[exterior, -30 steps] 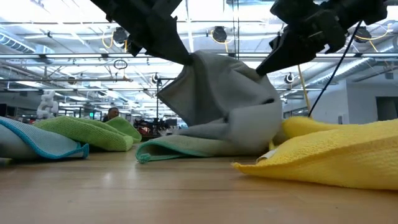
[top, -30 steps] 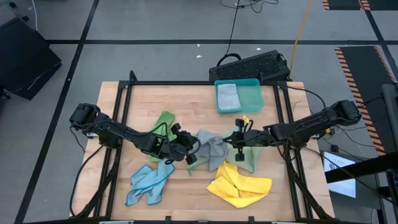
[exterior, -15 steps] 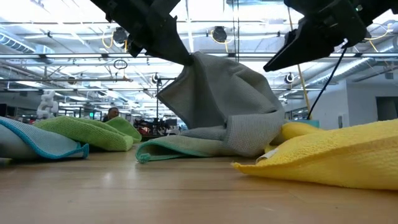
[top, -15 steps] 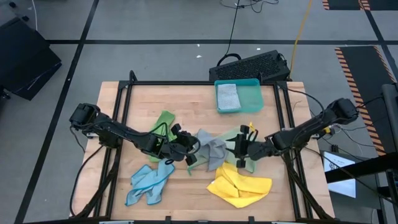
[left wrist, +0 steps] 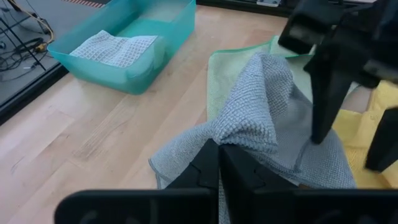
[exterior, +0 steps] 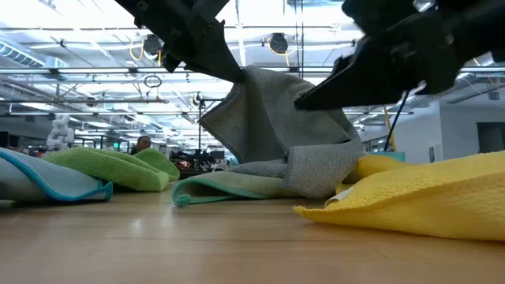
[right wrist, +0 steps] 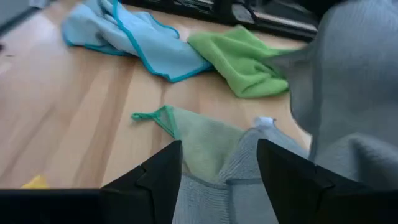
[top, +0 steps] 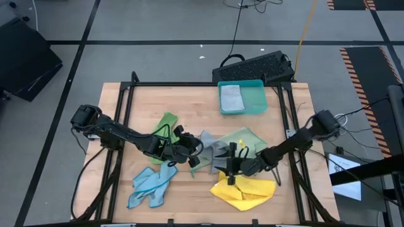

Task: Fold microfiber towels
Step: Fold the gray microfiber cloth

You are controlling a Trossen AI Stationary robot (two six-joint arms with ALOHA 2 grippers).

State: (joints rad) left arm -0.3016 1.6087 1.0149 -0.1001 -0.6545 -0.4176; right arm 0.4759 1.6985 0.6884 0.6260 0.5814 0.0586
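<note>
The left gripper (top: 192,153) is pinched tight on one corner of the grey towel (top: 213,154), holding that corner up off the wood so the cloth hangs from it in a loose peak, as the low view shows. The right gripper (top: 231,164) sits just beside the grey towel at its 4 o'clock side, fingers spread apart with nothing between them; its wrist view shows the two dark fingers (right wrist: 160,174) standing wide over the grey cloth and the pale green towel (right wrist: 202,143).

The grey towel is a waffle-textured cloth, crumpled, its raised corner toward 9 o'clock and its bulk trailing toward 3 o'clock, near the table's middle. It lies partly on the pale green towel (top: 243,139), which is spread flat.

The left arm reaches in from 9 o'clock, raised well above the table and slanting down to the gripper. The right arm comes from 3 o'clock, slanting down toward 8 o'clock.

Farther out: a bright green towel (top: 165,124) at 10 o'clock, a light blue towel (top: 151,185) at 7 o'clock, a yellow towel (top: 245,192) at 5 o'clock, and a teal tray (top: 255,98) at 12 o'clock
</note>
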